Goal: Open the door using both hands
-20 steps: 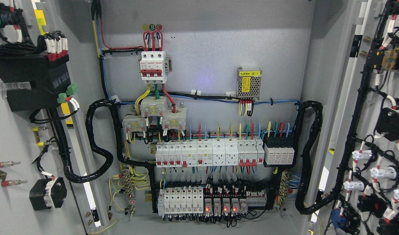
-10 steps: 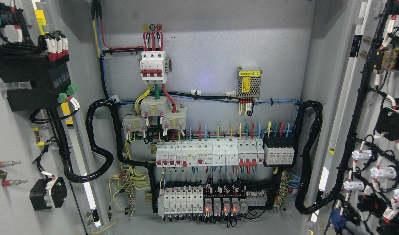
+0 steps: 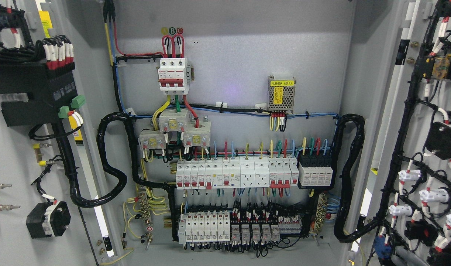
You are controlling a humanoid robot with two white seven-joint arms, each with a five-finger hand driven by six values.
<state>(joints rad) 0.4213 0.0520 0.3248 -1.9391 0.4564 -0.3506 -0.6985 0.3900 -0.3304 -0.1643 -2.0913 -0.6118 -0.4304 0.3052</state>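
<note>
With the left door [image 3: 15,147] and right door [image 3: 428,111] swung wide, treat opening as nearly complete; grey fingers [image 3: 404,256] show bottom right, their state indeterminable; next, withdraw clear of the wiring.

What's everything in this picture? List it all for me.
left door: one, grey, far left, swung open
right door: one, grey, far right, swung open
main breaker: one, white and red, top centre of the back panel
power supply: one, silver with yellow label, upper right of the panel
breaker rows: two, mostly white, lower centre
cable loops: two, black, either side of the panel
right hand: one, grey, bottom right edge, barely in view
</note>
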